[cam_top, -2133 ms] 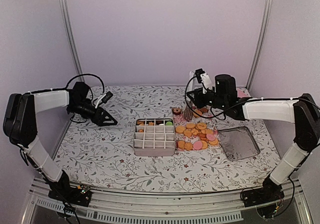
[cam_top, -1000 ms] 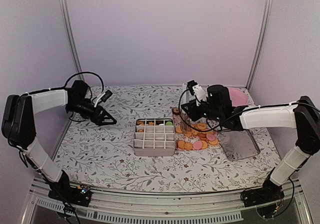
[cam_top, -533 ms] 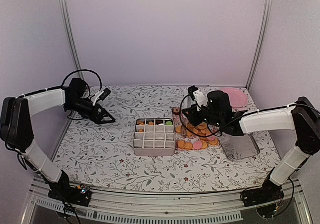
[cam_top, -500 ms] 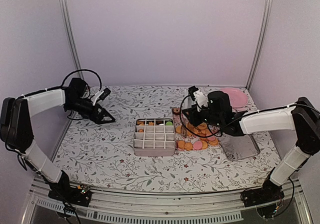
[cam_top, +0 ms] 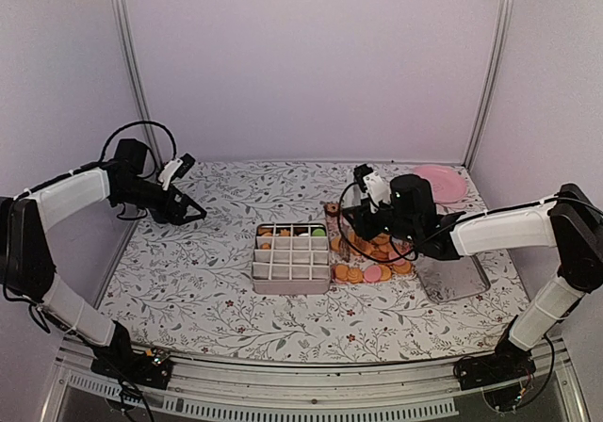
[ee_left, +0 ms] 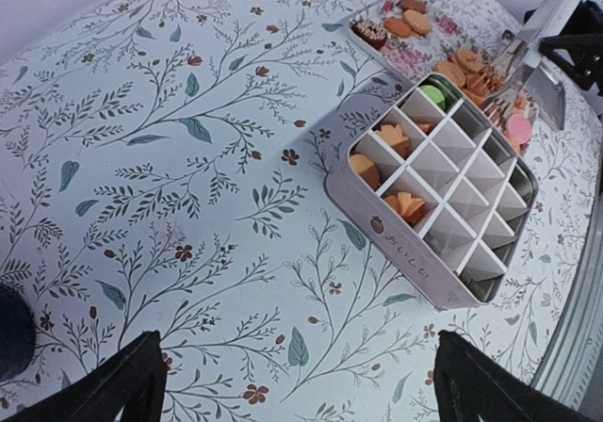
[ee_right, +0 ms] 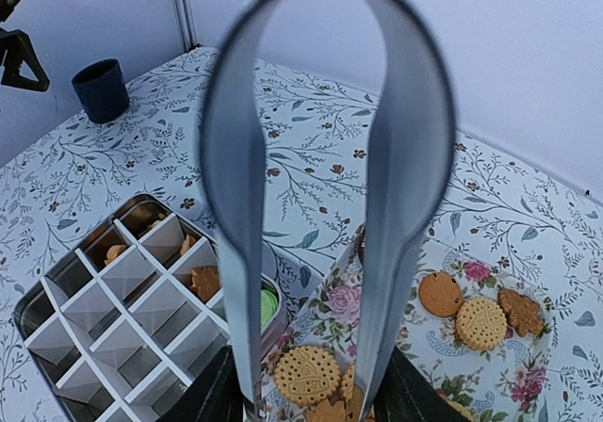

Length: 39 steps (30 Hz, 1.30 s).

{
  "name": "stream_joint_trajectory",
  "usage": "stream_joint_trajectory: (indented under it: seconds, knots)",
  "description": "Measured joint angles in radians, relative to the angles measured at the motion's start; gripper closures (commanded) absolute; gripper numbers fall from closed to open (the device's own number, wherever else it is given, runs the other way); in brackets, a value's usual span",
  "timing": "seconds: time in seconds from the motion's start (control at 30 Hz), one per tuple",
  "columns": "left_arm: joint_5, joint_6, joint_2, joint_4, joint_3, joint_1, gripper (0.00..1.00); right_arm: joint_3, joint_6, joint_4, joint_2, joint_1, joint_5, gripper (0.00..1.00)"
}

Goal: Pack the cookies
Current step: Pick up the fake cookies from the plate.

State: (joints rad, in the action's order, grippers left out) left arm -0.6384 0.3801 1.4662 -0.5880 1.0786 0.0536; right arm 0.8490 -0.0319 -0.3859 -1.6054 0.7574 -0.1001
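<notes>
The right tool [ee_right: 311,396] grips tongs [ee_right: 236,205] above the cookies [ee_right: 306,373] to grab one; the left tool [ee_left: 301,384] waits wide apart.

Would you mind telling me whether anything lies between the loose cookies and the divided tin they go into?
Nothing visible does. The cookies lie right beside the tin, which stands open with most compartments free. The tongs in the right tool hang over the cookies, not across the path to the tin.
</notes>
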Motion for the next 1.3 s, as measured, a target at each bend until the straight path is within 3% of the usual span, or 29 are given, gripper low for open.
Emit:
stream_joint_trajectory:
  seconds: [0.67, 1.3]
  knots:
    - [-0.034, -0.014, 0.0, 0.0, -0.011, -0.002, 0.01, 0.042, 0.104, 0.001, 0.019, 0.014, -0.07, 0.55]
    - [-0.064, -0.014, 0.0, 0.0, -0.014, -0.002, 0.01, -0.025, 0.061, -0.041, 0.006, 0.025, -0.063, 0.71]
